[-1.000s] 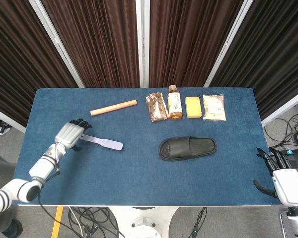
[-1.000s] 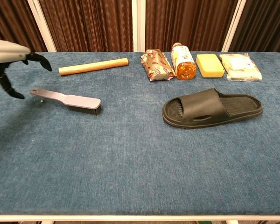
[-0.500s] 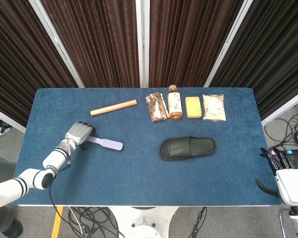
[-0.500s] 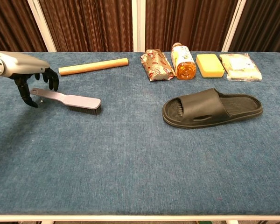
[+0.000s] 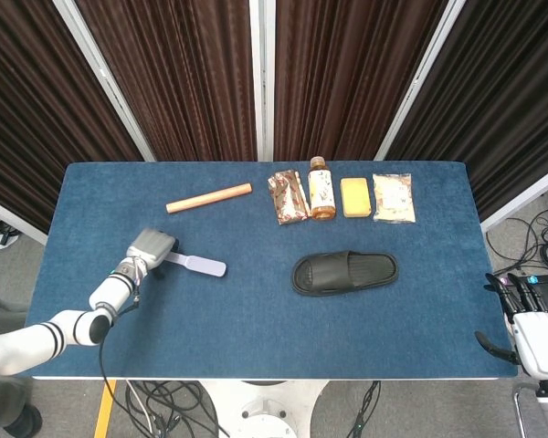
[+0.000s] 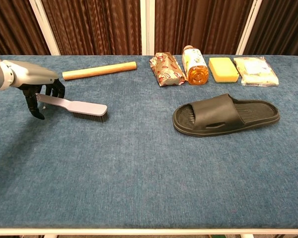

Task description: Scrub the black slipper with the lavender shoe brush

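Blue-clothed table (image 5: 256,310) before dark curtains (image 5: 192,73); left hand (image 6: 37,82) fingers curl around the brush (image 6: 77,106) handle; right hand (image 5: 530,333) fingers spread.

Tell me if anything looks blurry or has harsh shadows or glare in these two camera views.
Head view: the left hand over the lavender shoe brush is slightly motion-blurred; the rest is sharp, with even light and barely any shadows. Chest view: sharp, with soft shadows under the left hand and beside the black slipper; mild sheen on the bottle and no harsh glare.
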Available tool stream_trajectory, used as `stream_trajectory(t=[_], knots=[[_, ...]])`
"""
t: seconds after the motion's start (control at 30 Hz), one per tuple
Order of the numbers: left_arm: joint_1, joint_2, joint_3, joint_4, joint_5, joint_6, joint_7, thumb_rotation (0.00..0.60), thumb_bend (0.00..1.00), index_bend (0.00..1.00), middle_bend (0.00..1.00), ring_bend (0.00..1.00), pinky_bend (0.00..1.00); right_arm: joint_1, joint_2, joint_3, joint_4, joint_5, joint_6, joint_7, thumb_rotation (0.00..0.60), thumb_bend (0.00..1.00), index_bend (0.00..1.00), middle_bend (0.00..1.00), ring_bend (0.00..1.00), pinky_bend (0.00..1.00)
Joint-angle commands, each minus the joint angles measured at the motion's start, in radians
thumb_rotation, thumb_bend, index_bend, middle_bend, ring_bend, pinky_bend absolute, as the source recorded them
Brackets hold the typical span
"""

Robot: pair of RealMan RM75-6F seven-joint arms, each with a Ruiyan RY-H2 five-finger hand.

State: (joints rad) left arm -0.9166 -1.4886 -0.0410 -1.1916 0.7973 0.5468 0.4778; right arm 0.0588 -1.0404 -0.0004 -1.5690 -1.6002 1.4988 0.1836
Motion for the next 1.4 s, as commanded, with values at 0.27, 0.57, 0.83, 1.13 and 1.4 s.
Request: stream_trajectory(t=[0.27, 0.57, 0.83, 1.13, 1.4], knots=[[-0.047, -0.005, 0.047, -0.001, -0.08, -0.003, 0.028, 0.6, 0.2, 0.54, 0.6, 0.46, 0.48, 0.0, -0.007, 0.001, 0.009, 0.011, -0.009, 0.007, 0.6, 0.13, 0.05, 0.22, 0.02, 0.09], [-0.074, -0.009, 0.075, 0.006, -0.114, -0.017, 0.02, 0.6, 0.2, 0.57, 0.62, 0.49, 0.49, -0.003, -0.009, 0.003, 0.017, 0.022, -0.013, 0.017, 0.6, 0.13, 0.05, 0.22, 0.02, 0.09], [-0.125, 0.007, 0.112, -0.007, -0.179, -0.067, 0.023, 0.6, 0.2, 0.57, 0.64, 0.51, 0.54, -0.005, -0.013, 0.002, 0.028, 0.028, -0.016, 0.034, 0.6, 0.13, 0.05, 0.22, 0.02, 0.09], [-0.176, 0.015, 0.168, -0.019, -0.261, -0.085, 0.008, 0.6, 0.22, 0.65, 0.72, 0.61, 0.6, -0.013, -0.012, 0.003, 0.038, 0.029, -0.007, 0.06, 0.6, 0.13, 0.05, 0.22, 0.02, 0.09], [-0.197, 0.021, 0.19, -0.022, -0.277, -0.077, -0.024, 0.6, 0.29, 0.71, 0.79, 0.67, 0.69, -0.016, -0.011, 0.005, 0.042, 0.029, 0.001, 0.072, 0.6, 0.13, 0.05, 0.22, 0.02, 0.09]])
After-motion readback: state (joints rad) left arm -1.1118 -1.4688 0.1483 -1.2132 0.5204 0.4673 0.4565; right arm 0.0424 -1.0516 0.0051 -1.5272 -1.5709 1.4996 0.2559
